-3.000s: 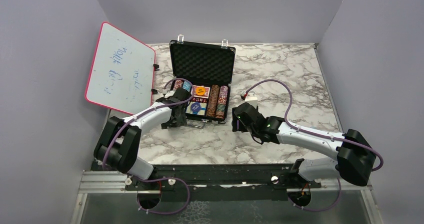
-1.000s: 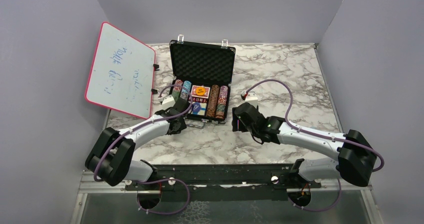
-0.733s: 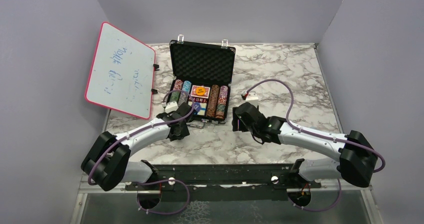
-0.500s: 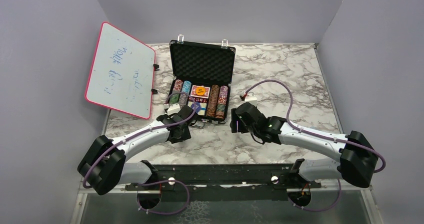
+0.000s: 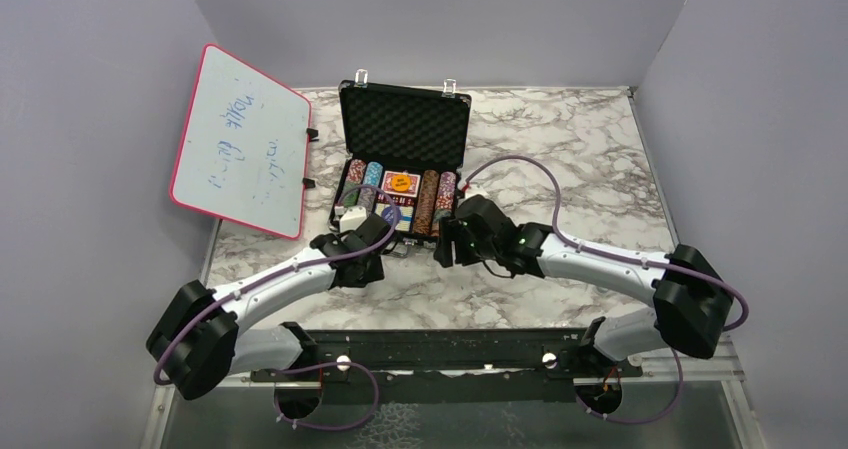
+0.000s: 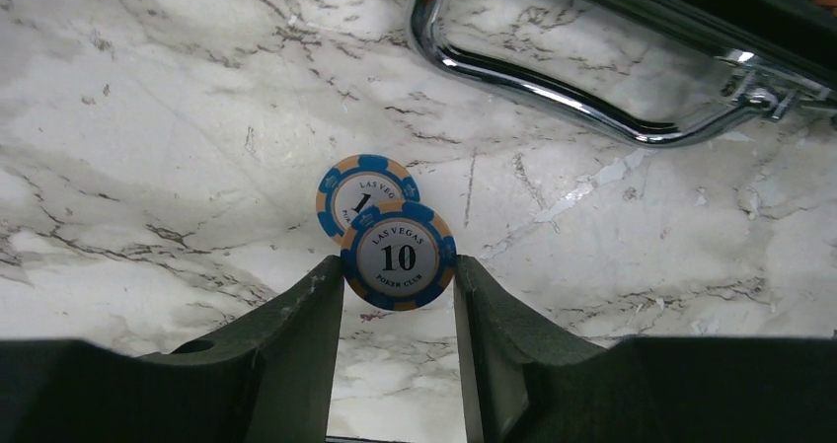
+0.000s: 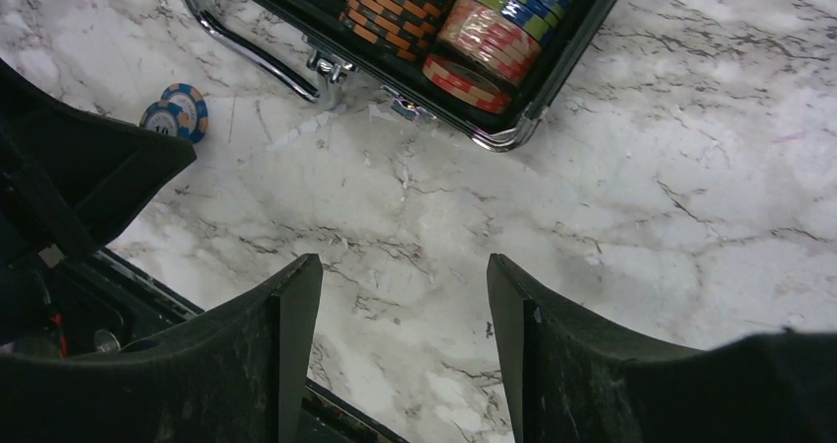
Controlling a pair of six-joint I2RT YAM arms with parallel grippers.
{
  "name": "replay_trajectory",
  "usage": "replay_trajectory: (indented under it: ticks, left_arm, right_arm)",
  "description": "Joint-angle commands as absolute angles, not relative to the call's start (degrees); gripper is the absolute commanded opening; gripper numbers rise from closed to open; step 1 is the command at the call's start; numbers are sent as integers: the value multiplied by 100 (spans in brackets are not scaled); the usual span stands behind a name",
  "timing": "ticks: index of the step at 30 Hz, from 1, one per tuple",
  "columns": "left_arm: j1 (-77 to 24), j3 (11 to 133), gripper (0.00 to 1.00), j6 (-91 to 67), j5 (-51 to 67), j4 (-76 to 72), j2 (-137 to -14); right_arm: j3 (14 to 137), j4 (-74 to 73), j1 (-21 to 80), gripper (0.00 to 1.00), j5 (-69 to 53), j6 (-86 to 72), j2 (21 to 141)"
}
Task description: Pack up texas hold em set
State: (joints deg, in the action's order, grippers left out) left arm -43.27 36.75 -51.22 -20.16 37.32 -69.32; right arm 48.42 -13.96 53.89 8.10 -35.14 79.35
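Observation:
The black briefcase (image 5: 405,124) lies open, with rows of striped chips (image 5: 430,201), card decks and an orange button in its base. Two blue-and-orange chips lie overlapped on the marble in front of its chrome handle (image 6: 553,88). My left gripper (image 6: 399,265) is shut on the upper one, the "10" chip (image 6: 398,256), with a finger touching each side. The other chip (image 6: 355,191) lies partly under it. My right gripper (image 7: 405,265) is open and empty over bare marble by the case's front right corner (image 7: 513,137). The two chips also show in the right wrist view (image 7: 185,103).
The pink-framed whiteboard (image 5: 240,139) leans against the left wall. Grey walls close in the marble table on three sides. My left gripper (image 5: 362,264) and right gripper (image 5: 447,247) sit close together in front of the case.
My left gripper pulled back from the case's left side to the marble in front of the handle. My right gripper moved left toward the case's front right corner.

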Motion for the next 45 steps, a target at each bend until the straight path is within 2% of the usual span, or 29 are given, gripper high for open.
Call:
replay_trajectory:
  ticks: [1, 5, 12, 23, 26, 32, 36, 37, 39, 42, 45]
  left_arm:
    - [-4363, 3666, 43, -4497, -1989, 3253, -6468]
    - [-4435, 3511, 43, -3832, -1594, 2317, -5946]
    - [-4527, 3171, 41, -2884, -1311, 1220, -5264]
    - [-4630, 2760, 40, -2572, -1169, 409, -4649]
    - [-4643, 2726, 40, -2583, -1204, 393, -4608]
    - [-4671, 2703, 40, -2575, -1284, 411, -4516]
    - [-4670, 2711, 40, -2583, -1346, 461, -4435]
    - [-4670, 2726, 43, -2624, -1397, 507, -4409]
    - [-4669, 2808, 61, -2720, -1580, 746, -4366]
    - [-4667, 2975, 70, -3043, -2526, 1530, -4164]
    - [-4667, 3200, 75, -3338, -3530, 2273, -3682]
  right_arm:
    - [5147, -1003, 5365, 66, 197, -3599, 8241]
    - [5451, -821, 5291, 66, -580, -3731, 8521]
    - [5907, -358, 4543, 65, -2364, -4181, 8940]
    - [6833, -629, 4526, 61, -3352, -4227, 9960]
    - [6857, -634, 4526, 54, -3636, -4220, 10057]
    - [6844, -489, 4522, 33, -4268, -4196, 10138]
    - [6900, -471, 4526, 5, -4391, -4110, 10181]
    - [6923, -502, 4521, 2, -4300, -4051, 10159]
    - [7019, -584, 4525, 1, -4017, -3826, 10127]
    - [7108, -476, 4524, 1, -3381, -3375, 10050]
    - [7264, -250, 4526, 1, -2917, -2691, 10108]
